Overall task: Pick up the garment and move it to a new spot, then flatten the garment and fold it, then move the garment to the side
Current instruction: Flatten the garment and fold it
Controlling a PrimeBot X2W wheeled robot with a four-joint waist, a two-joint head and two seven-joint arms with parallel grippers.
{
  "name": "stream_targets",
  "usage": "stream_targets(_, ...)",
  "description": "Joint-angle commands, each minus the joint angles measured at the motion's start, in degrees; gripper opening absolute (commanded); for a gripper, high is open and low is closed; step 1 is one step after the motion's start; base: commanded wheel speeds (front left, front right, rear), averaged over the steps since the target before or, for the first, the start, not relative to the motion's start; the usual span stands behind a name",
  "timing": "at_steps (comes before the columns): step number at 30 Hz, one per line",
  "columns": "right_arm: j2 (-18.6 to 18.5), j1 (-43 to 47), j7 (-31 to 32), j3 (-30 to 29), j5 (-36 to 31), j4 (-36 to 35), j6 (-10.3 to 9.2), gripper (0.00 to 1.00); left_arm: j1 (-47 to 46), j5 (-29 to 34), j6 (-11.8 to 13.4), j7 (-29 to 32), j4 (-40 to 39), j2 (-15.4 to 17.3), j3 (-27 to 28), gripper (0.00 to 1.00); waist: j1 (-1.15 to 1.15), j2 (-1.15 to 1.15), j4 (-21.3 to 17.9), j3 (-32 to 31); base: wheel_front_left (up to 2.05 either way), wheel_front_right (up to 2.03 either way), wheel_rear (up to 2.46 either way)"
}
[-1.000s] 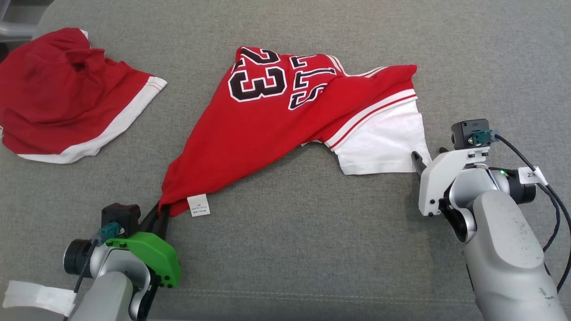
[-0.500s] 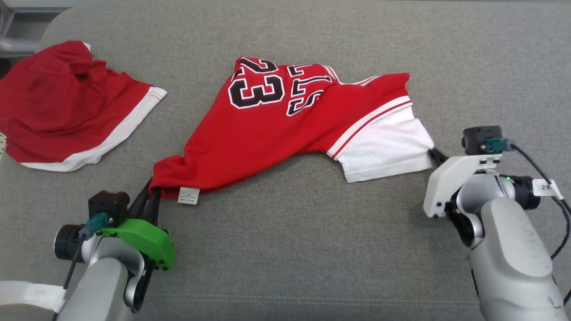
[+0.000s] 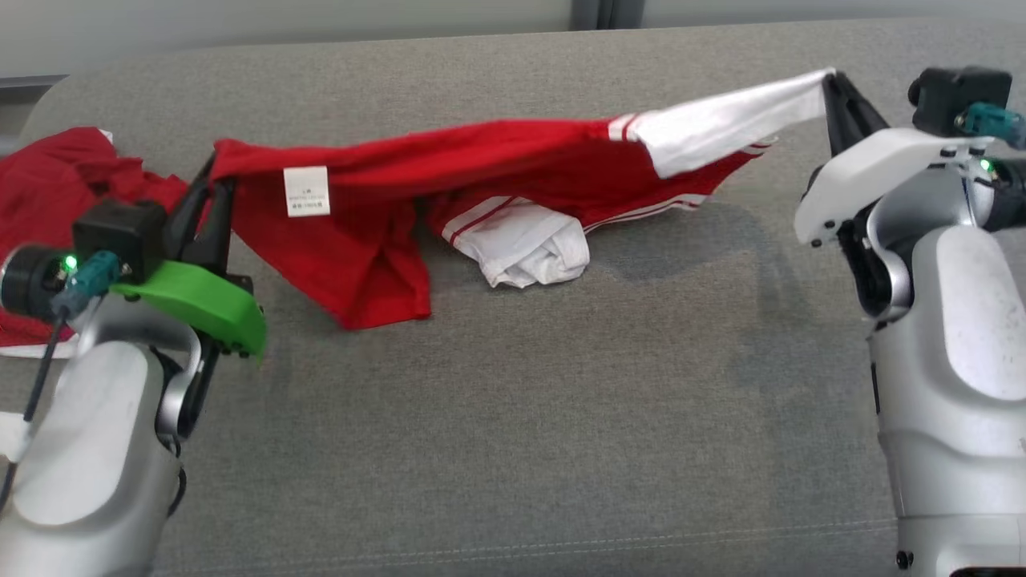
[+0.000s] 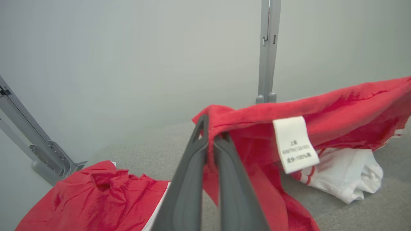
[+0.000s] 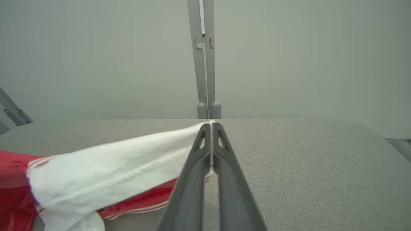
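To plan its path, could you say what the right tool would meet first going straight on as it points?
Past the white sleeve it grips, the right tool points over the table at the grey post; probably that first, though depth is unclear.

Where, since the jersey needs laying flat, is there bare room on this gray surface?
The broad near stretch of gray surface between left hand and right hand, in front of the hanging jersey, is bare. Crowded: far left, where the other red garment lies.
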Motion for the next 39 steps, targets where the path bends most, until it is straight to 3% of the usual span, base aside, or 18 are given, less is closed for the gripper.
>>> stream_targets(1,-0.56,-2.85,0.39,0.25,-1.37,-0.43,-0.08,0.0,-2.73,0.62,-0.25,1.08,-1.26,1.15,-0.06,0.0,0.0,0.0,-2.03,-0.28,0.0,0.0,0.0)
stream_targets(12,-4.05,-16.6,2.03,4.1,-1.65,1.21,-0.07,0.0,-15.42,1.37,-3.41,6.18,-3.13,2.57,-3.66,0.0,0.0,0.0,-4.84,1.28,0.0,0.0,0.0)
stream_targets(18,-5.35,-23.82,0.15,5.36,-0.94,0.8,-0.08,0.0,-23.53,-2.26,-4.38,7.06,-4.28,1.63,-3.75,0.0,0.0,0.0,-5.09,4.36,0.0,0.0,0.0)
stream_targets(26,-4.4,-28.28,-0.49,7.65,-0.19,1.62,-0.07,0.0,-29.29,-7.89,-4.68,7.62,-4.54,1.37,-3.69,0.0,0.0,0.0,-4.05,9.17,0.0,0.0,0.0)
stream_targets(34,-5.75,-34.98,-2.05,14.85,0.59,7.49,-0.07,0.0,-36.1,-11.47,-4.8,3.92,-1.39,1.31,-3.52,0.0,0.0,0.0,-3.44,17.99,0.0,0.0,0.0)
stream_targets(39,-6.27,-42.57,-6.99,15.25,0.56,14.18,-0.08,0.0,-42.35,-13.49,-4.82,-0.98,4.3,-1.71,-2.41,0.0,0.0,0.0,-1.9,19.63,0.0,0.0,0.0)
